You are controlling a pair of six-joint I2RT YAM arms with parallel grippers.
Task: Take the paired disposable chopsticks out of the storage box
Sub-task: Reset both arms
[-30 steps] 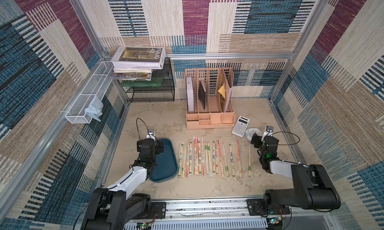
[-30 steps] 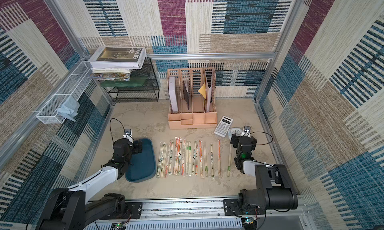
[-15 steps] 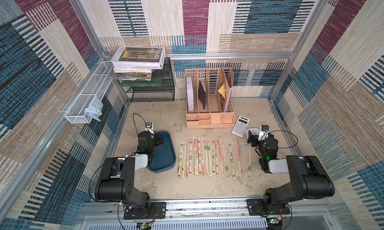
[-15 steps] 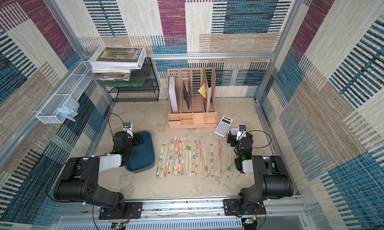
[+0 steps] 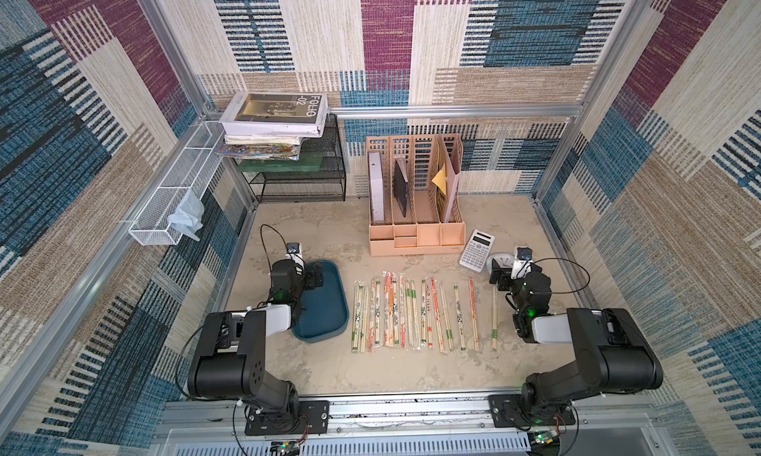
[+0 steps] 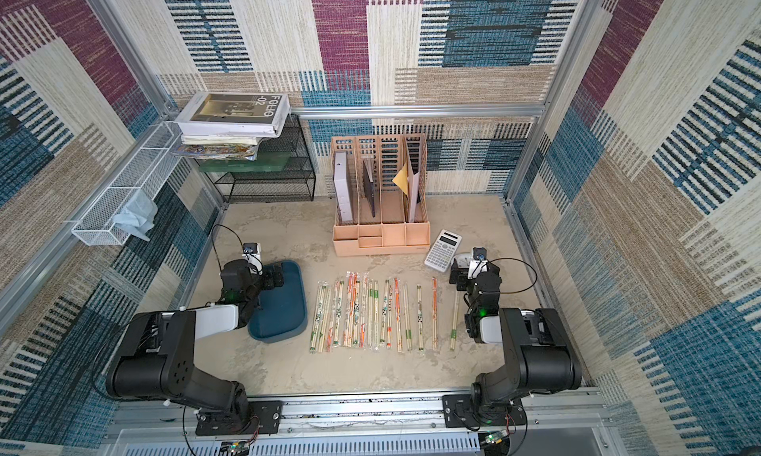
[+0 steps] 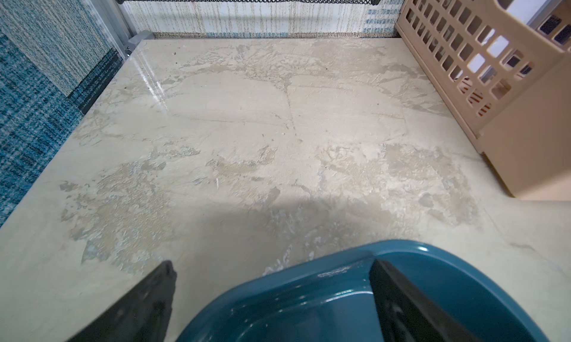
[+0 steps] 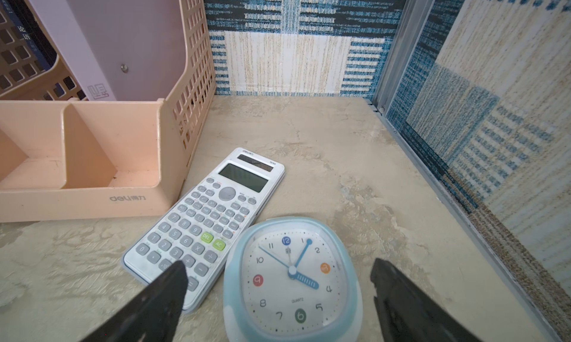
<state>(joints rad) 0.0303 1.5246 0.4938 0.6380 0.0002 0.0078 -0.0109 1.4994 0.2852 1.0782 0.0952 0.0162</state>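
The chopsticks [image 5: 412, 314] are not showing in the tray [image 5: 329, 314] at lower left, where the left gripper [image 5: 315, 277] is hovering, jaws spread. They are lying in a row at lower centre, long axes running top-to-bottom, and the right gripper [image 5: 498, 274], jaws spread, is hovering just right.

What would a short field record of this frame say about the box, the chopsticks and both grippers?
storage box: no chopsticks seen in its visible part
paired disposable chopsticks: in a row on the table, beside the box
left gripper: jaws open, at the box's far end, holding nothing
right gripper: jaws open, near the clock, holding nothing
nearby: calculator, file organiser
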